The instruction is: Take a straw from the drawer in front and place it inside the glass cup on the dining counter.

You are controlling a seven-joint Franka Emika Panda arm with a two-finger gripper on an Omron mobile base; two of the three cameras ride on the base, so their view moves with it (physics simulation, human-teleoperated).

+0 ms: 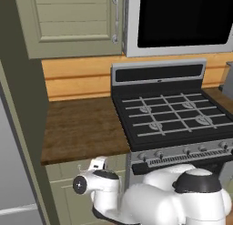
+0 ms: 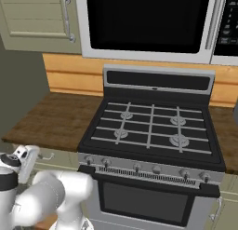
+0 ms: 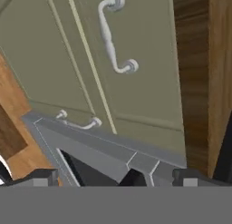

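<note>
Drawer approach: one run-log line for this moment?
phase: approach | tool: open, empty | drawer: shut, bow handle ahead, untouched | straw: unseen

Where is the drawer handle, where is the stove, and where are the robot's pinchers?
drawer handle (image 3: 111, 37), hand view, middle of the metal bow.
stove (image 2: 151, 124), right base view, centre of the burner grates.
gripper (image 3: 115, 177), hand view, midway between the fingertips, standing open.

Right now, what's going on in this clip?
The white arm is held low in front of the sage-green cabinets left of the gas stove, its gripper empty with jaws wide open. In the hand view it faces the drawer, which is shut, bow handle untouched. No straw is out yet, so the job is at its start: the drawer needs opening.
</note>
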